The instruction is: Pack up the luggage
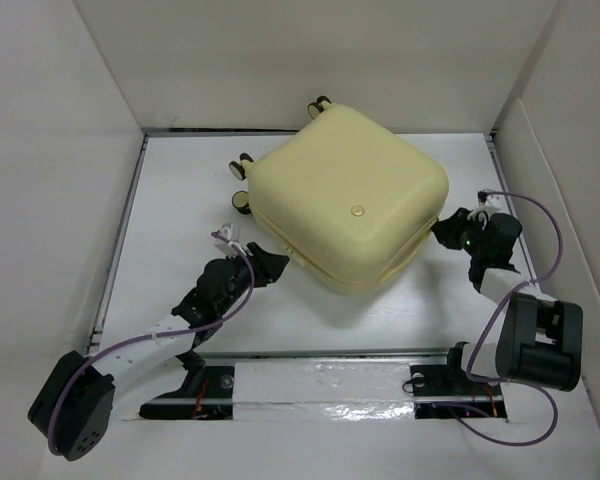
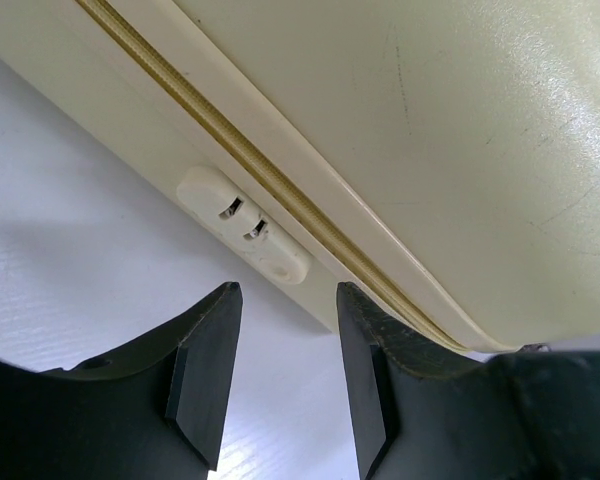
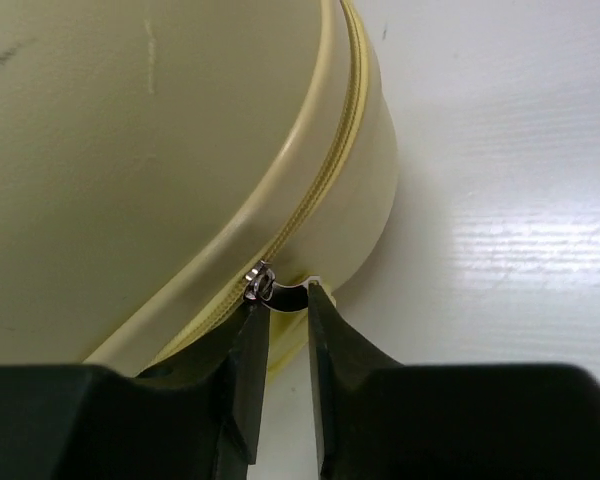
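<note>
The luggage lies flat and closed on the white table, about mid-table and turned at an angle, its caster wheels pointing far left. We find the left gripper low at the case's near-left side, just beside the shell but apart from it. Its jaws are released with nothing between them, and they face a small pale lock block set beside the zipper. The right gripper sits at the case's right corner, jaws drawn narrow with a slim gap. A silver zipper pull rests at the tip of one finger and a pale tab spans the gap, but whether the pads actually pinch it we cannot tell from the wrist view. The zipper runs closed along both sides seen.
</note>
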### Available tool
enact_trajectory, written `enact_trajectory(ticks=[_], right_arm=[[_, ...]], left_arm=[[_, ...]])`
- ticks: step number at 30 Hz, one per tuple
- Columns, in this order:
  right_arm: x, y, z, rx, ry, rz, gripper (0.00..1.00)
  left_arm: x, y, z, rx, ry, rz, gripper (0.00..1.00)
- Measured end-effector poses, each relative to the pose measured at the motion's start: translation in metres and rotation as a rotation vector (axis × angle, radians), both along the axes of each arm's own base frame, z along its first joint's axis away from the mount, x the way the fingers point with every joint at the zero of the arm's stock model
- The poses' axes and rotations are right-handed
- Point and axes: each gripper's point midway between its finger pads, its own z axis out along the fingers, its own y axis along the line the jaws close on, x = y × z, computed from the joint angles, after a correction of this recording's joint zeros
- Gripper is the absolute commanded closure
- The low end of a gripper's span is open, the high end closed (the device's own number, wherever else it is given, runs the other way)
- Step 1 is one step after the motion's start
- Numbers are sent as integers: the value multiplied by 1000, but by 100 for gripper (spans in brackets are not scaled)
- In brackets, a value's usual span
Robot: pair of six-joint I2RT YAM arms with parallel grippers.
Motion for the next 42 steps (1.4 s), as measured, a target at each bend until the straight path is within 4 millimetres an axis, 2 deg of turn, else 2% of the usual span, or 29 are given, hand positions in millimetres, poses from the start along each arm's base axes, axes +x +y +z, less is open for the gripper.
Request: enact_trajectory(ticks=[2,7,14,19,22,28,35,37,40,42], right_arm=[[7,-1,6,-33,-14,10,88],[14,2,10,-70,-29,22,100],[11,3,14,-102,-24,-22,100],[-1,21,14,-163,1,-47,100],[-14,44,8,-208,24,-31,100],[-49,106,1,-223,43,105,100],[-94,158,3,-237,41,199,100],[-104,169,4,-240,37,209,100],[-135,201,2,-238,37,268,100],[-167,234,-1,-225,47,376,100]], left_arm=[[0,0,0,2,-2,3,61],[2,2,1,4,-7,14,63],[1,0,6,-6,-25,2,65],[-15,-27,-6,28,-5,-99,65],[-19,-42,-10,40,8,-148,65],[-9,-53,-13,43,7,-156,64],[2,-69,-11,48,16,-164,64],[5,-67,-12,52,15,-151,64],[9,-63,-13,58,15,-123,65],[11,-64,-13,59,20,-117,65]])
